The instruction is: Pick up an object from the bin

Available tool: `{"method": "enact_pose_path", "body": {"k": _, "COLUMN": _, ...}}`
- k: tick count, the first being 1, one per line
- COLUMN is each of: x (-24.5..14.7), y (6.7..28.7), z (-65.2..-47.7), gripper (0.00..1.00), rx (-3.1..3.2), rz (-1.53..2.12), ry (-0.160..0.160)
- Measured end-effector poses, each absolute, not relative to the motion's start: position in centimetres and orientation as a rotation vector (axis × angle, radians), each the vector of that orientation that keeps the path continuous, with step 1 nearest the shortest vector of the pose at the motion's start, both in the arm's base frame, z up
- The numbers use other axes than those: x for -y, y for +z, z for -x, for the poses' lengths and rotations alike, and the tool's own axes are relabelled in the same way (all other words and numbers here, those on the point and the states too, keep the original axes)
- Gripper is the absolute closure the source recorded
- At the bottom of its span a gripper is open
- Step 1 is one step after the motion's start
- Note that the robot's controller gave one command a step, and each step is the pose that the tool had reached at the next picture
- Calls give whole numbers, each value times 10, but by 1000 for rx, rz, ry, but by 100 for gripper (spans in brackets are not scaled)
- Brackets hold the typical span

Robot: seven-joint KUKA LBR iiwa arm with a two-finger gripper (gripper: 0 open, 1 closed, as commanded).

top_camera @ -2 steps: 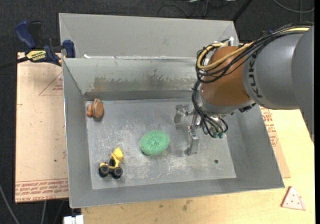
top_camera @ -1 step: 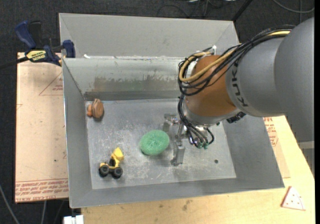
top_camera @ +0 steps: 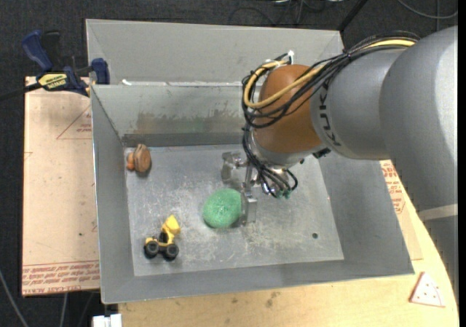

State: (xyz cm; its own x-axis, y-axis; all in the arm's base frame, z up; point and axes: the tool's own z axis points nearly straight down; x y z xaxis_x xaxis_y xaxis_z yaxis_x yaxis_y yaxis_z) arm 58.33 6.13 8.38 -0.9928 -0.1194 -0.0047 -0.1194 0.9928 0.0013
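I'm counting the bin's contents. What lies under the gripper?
A green ball lies right by the gripper on the bin floor. The arm's orange wrist cover hides the floor beneath it, so anything there cannot be seen.

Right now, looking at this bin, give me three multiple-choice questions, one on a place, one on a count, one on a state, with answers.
1. Which thing is the end effector closest to?
A. the green ball
B. the yellow toy vehicle
C. the brown lump

2. How many loose things lie in the bin?
A. two
B. three
C. five

3. The yellow toy vehicle is:
A. gripped and lifted
B. lying on the bin floor
C. on top of the green ball

Answers:
1 A, it is right beside the ball.
2 B, ball, vehicle and lump.
3 B, it rests front left, apart from the arm.
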Motion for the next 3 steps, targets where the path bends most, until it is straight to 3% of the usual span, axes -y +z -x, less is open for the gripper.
{"method": "enact_pose_path", "body": {"k": 1, "x": -98, "y": 69, "z": -531, "gripper": 100, "rx": -3132, "rz": 250, "ry": 2}}
{"method": "enact_pose_path", "body": {"k": 2, "x": -98, "y": 69, "z": -531, "gripper": 100, "rx": -3132, "rz": 250, "ry": 2}}
{"method": "enact_pose_path", "body": {"k": 3, "x": -105, "y": 235, "z": -541, "gripper": 100, "rx": -3128, "rz": 206, "ry": 2}}
